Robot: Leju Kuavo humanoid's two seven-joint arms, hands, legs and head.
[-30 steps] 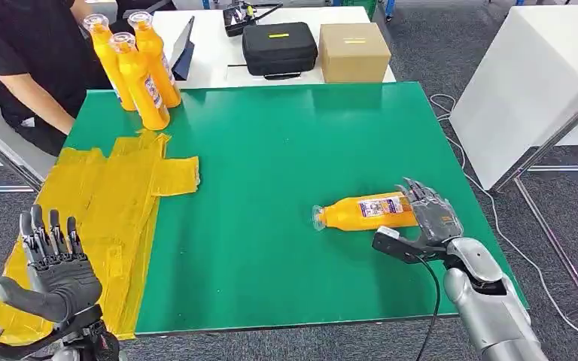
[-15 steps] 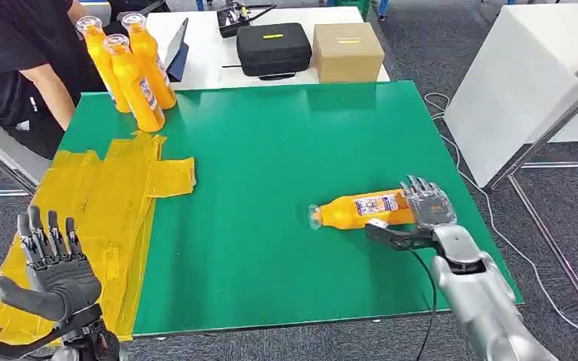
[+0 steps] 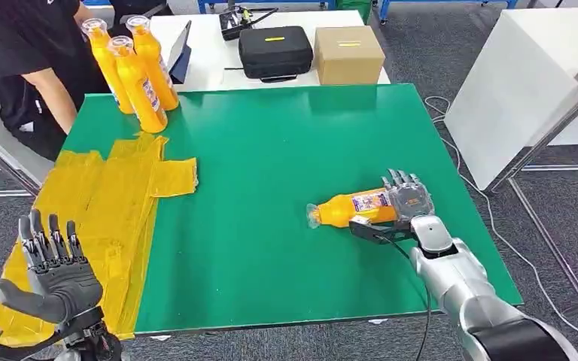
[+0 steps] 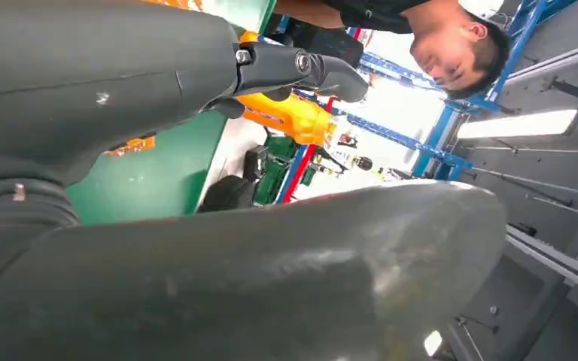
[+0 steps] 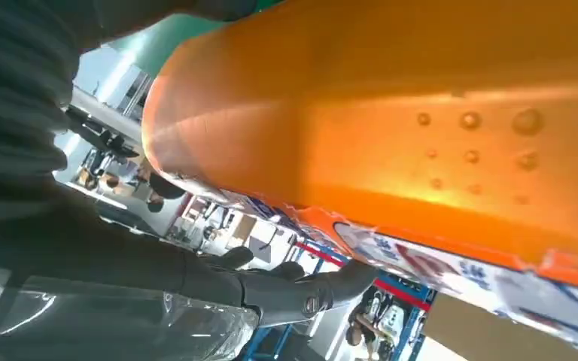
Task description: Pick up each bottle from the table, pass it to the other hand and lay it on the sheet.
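An orange bottle (image 3: 354, 209) is seen lying on its side on the green table (image 3: 286, 150), toward the four o'clock part of the tabletop, with its clear cap end pointing to nine o'clock and its base to three o'clock. A white and blue label with red print is wrapped round its middle, and in the right wrist view the orange body (image 5: 421, 113) is shown close up, dotted with small raised bumps near the label edge. The base end of the bottle is covered by the open right hand (image 3: 400, 207), with the fingers (image 3: 399, 180) laid over the top and the thumb set along the near side; the bottle is still in contact with the table surface as far as can be told. The left hand (image 3: 54, 271) is held up at the seven o'clock corner, fingers pointing up and slightly apart, and nothing in it. Beneath and beyond that hand a crumpled yellow sheet (image 3: 113, 195) is spread over the nine o'clock edge of the table, well apart from the lying bottle. Three more orange bottles (image 3: 137, 71) are stood upright together at the eleven o'clock corner, beside a person in a black shirt (image 3: 22, 53). Past the far edge, on a white table (image 3: 211, 45), a black case (image 3: 277, 49) and a cardboard box (image 3: 348, 54) are set side by side.
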